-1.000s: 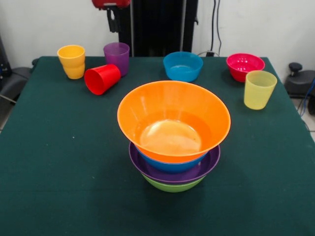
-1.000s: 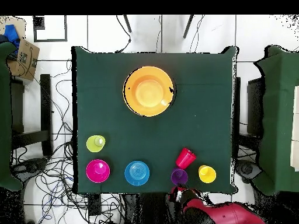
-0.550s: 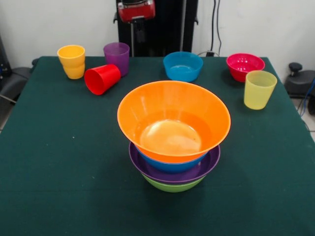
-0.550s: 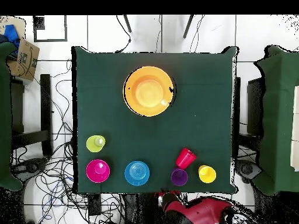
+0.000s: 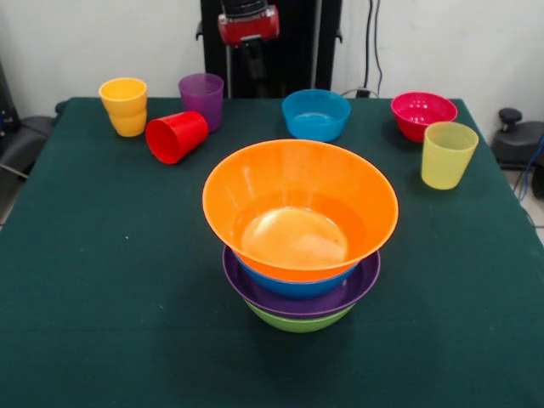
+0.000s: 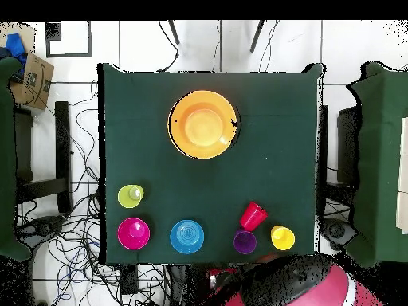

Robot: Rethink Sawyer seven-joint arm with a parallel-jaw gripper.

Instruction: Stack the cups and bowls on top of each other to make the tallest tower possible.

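The gripper (image 5: pixel 252 59) hangs beyond the far edge of the worktop (image 5: pixel 102 255), just under the red end of the arm (image 5: pixel 247 24); against the dark column behind it, it cannot be told whether it is apart or together. It holds nothing and touches none of the cups or bowls. In the front view it sits between the purple cup (image 5: pixel 201 99) and the small blue bowl (image 5: pixel 315 114), above and behind both. In the overhead view only the arm's bulky red body (image 6: pixel 307 288) shows, at the lower edge of the worktop.

Nearest to the gripper are the things in the far row. The purple cup stands upright, with the red cup (image 5: pixel 176 136) lying on its side just in front of it, mouth turned toward the front left. The orange-yellow cup (image 5: pixel 124 105) stands upright beside them, toward the corner. On the other side, the small blue bowl sits open side up, then the red-pink bowl (image 5: pixel 422 114), and the pale yellow cup (image 5: pixel 447 154) stands upright just in front of that bowl.

The tower (image 5: pixel 299 234) stands well apart from the gripper, toward the middle of the worktop: a green bowl (image 5: pixel 297 321) at the bottom, then a purple bowl (image 5: pixel 340 293), a blue bowl (image 5: pixel 293 286), and the wide orange bowl (image 5: pixel 299 208) on top, all open side up.
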